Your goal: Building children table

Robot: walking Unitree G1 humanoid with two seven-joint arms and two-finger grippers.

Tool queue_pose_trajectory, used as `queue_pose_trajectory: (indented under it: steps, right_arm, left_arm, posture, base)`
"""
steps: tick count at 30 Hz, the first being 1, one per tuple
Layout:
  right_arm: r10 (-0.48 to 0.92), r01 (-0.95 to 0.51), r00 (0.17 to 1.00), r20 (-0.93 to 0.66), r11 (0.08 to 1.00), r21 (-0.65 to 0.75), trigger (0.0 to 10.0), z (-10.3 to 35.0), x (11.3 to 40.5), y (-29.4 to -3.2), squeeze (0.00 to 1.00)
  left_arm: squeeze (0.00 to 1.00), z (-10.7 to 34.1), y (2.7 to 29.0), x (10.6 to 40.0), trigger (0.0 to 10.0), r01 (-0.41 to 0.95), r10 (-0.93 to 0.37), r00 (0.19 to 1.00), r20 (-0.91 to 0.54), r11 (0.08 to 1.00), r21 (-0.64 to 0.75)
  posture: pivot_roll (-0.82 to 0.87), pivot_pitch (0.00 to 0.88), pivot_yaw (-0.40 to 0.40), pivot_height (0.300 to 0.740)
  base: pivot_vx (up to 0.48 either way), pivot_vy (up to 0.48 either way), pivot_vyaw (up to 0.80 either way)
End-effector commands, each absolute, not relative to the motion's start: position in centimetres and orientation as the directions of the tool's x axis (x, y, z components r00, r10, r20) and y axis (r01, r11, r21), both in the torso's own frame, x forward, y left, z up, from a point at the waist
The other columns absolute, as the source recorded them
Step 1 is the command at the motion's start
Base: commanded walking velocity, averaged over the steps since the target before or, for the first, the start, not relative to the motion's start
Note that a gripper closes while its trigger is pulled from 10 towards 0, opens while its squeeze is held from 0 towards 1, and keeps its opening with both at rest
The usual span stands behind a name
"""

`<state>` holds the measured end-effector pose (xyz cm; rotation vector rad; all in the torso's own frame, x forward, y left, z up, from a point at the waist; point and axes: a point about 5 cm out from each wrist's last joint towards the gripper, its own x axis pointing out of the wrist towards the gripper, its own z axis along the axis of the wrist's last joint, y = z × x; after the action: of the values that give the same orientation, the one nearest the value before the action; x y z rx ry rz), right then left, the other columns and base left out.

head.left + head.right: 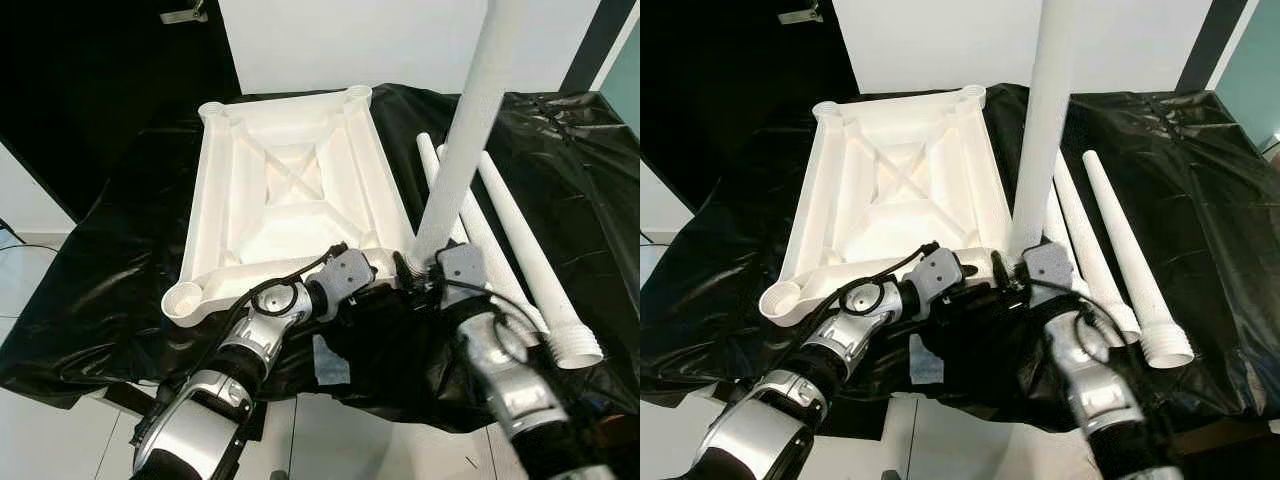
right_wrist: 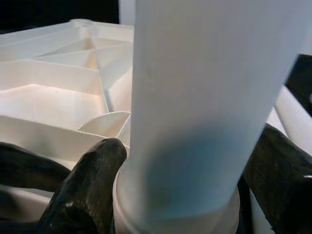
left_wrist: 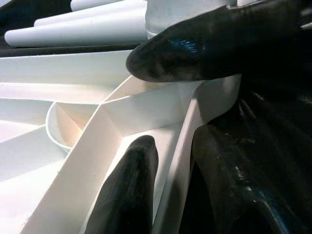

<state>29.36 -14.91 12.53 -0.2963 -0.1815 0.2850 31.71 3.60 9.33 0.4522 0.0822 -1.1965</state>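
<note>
At the near right corner of the upturned white tabletop point(image 1: 290, 190), your right tool point(image 1: 425, 272) is clamped round the base of an upright table leg point(image 1: 465, 140), one black finger point(image 2: 83, 185) on either side of its collar, as the right wrist view shows. The leg leans a little toward the right as it rises. Judging by that, true it up over the corner socket before you turn or press it home, or the thread may bind.

Your left tool point(image 1: 365, 285) sits just beside, at the same corner; its fingers point(image 3: 126, 195) are parted, one inside the rim point(image 3: 195, 122) of the tabletop and one outside it, and whether they actually pinch the rim cannot be told. Keep it bracing there so the top does not skate on the slick black sheet point(image 1: 570, 140) covering the desk.

Three spare legs point(image 1: 530, 260) lie side by side to the right of the tabletop, close by your right arm; mind that your elbow does not sweep them off. An empty socket point(image 1: 185, 297) waits at the near left corner.
</note>
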Motion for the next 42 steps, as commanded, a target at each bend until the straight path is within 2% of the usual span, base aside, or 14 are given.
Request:
queue_pose_trajectory:
  steps: [1,8,9,10,11,14,20,26,29,30,32,33,37,42]
  right_arm:
    - [0.256,-0.198,0.954,0.159,0.930,-0.311,10.0,13.2,29.9,-16.8,0.00]
    - [0.375,-0.303,0.917,0.134,0.875,-0.377,10.0,14.2,30.5,-17.2,0.00]
    - [0.416,-0.345,0.902,0.118,0.856,-0.384,7.8,14.3,30.5,-17.0,0.00]
    - [0.416,-0.345,0.902,0.118,0.856,-0.384,7.8,14.3,30.5,-17.0,0.00]
    - [0.464,-0.401,0.882,0.086,0.832,-0.382,0.0,14.1,30.4,-16.8,0.00]
    - [0.563,-0.524,0.826,0.001,0.770,-0.365,0.0,13.5,30.1,-16.7,0.00]
    - [0.614,-0.600,0.785,-0.083,0.720,-0.349,0.0,12.8,29.8,-17.5,0.00]
    - [0.599,-0.598,0.794,-0.099,0.743,-0.301,0.0,12.4,29.7,-18.0,0.00]
    - [0.396,-0.387,0.918,0.015,0.903,-0.186,0.0,11.9,29.8,-18.1,0.00]
    - [0.396,-0.387,0.918,0.015,0.903,-0.186,0.0,11.9,29.8,-18.1,0.00]
    - [0.203,-0.194,0.977,0.061,0.973,-0.127,0.0,10.8,28.9,-17.4,0.00]
    - [0.203,-0.194,0.977,0.061,0.973,-0.127,0.0,10.8,28.9,-17.4,0.00]
    - [-0.024,0.026,0.999,0.048,0.998,-0.050,0.0,9.2,27.3,-15.6,0.00]
    - [-0.153,0.157,0.985,0.077,0.986,-0.048,0.0,9.7,27.5,-15.8,0.00]
  left_arm:
    - [0.00,4.9,4.8,29.5,10.0,0.961,-0.843,0.275,-0.463,0.232,0.149]
    - [0.00,5.1,4.6,29.8,10.0,0.963,-0.843,0.269,-0.466,0.219,0.159]
    - [0.00,5.1,4.6,29.8,10.0,0.963,-0.843,0.269,-0.466,0.218,0.160]
    - [0.00,5.1,4.6,29.8,10.0,0.963,-0.843,0.269,-0.466,0.218,0.160]
    - [0.00,5.2,4.5,29.8,10.0,0.962,-0.842,0.270,-0.466,0.219,0.162]
    - [0.00,5.2,4.5,29.9,10.0,0.961,-0.842,0.276,-0.464,0.225,0.163]
    - [0.00,5.2,4.7,30.0,10.0,0.960,-0.840,0.279,-0.464,0.230,0.161]
    - [0.00,5.2,4.7,30.0,10.0,0.960,-0.841,0.278,-0.465,0.228,0.161]
    - [0.00,5.2,4.6,30.1,10.0,0.960,-0.841,0.277,-0.464,0.225,0.164]
    - [0.00,5.2,4.6,30.1,10.0,0.960,-0.841,0.277,-0.464,0.225,0.164]
    - [0.00,5.3,4.6,30.2,10.0,0.960,-0.841,0.279,-0.463,0.227,0.166]
    - [0.00,5.3,4.6,30.2,10.0,0.960,-0.841,0.279,-0.463,0.227,0.166]
    - [0.00,5.3,4.9,30.2,10.0,0.959,-0.839,0.283,-0.466,0.230,0.168]
    - [0.00,5.2,5.3,30.2,10.0,0.958,-0.833,0.286,-0.473,0.232,0.169]
  posture:
    - [-0.06,0.022,0.055,0.740]
    - [-0.07,0.009,0.056,0.740]
    - [-0.07,0.005,0.055,0.740]
    - [-0.07,0.005,0.055,0.740]
    - [-0.06,0.000,0.051,0.740]
    - [-0.06,0.000,0.046,0.740]
    - [-0.07,0.000,0.042,0.740]
    - [-0.08,0.000,0.040,0.740]
    - [-0.07,0.000,0.036,0.740]
    - [-0.07,0.000,0.036,0.740]
    - [-0.06,0.000,0.036,0.740]
    - [-0.06,0.000,0.036,0.740]
    - [-0.04,0.000,0.041,0.740]
    - [-0.04,0.000,0.044,0.740]
  base:
    - [0.000,0.000,0.00]
    - [0.000,0.000,0.00]
    - [0.000,0.000,0.00]
    - [0.000,0.000,0.00]
    - [0.000,0.000,0.00]
    - [0.000,0.000,0.00]
    - [0.000,0.000,0.00]
    - [0.000,0.000,0.00]
    - [0.000,0.000,0.00]
    - [0.000,0.000,0.00]
    - [0.000,0.000,0.00]
    - [0.000,0.000,0.00]
    - [0.000,0.000,0.00]
    - [0.000,0.000,0.00]
